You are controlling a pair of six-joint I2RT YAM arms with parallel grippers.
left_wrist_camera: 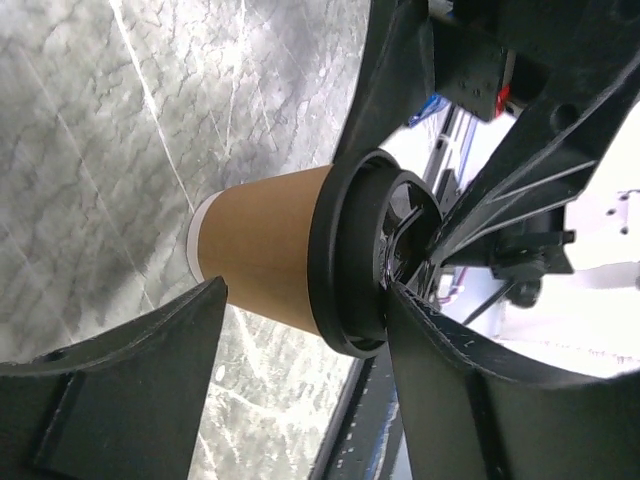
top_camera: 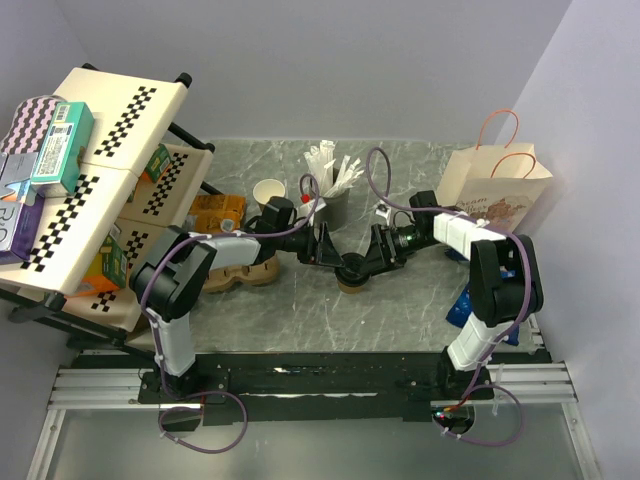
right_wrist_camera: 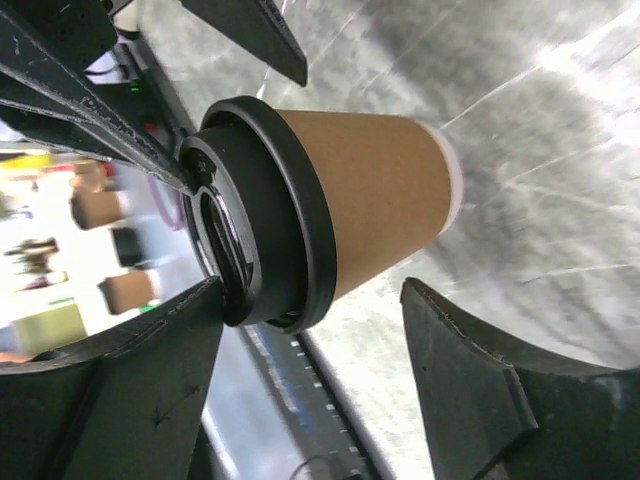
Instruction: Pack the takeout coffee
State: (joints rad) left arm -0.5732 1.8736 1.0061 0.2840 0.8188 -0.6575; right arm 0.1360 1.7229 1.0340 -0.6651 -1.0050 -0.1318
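Two kraft cups are seen on the bench: open cup; capped cup, brown under one black lid; left pincer and right pincer are spread apart.

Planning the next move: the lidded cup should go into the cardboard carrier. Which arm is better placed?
Probably left: the carrier lies on that side, and the left pincer straddles the lidded cup with jaws open.

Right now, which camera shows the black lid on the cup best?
The right wrist camera: the black lid is big, its rim clearly seated on the brown cup. The left wrist camera shows it more covered. The top camera shows just a dark spot.
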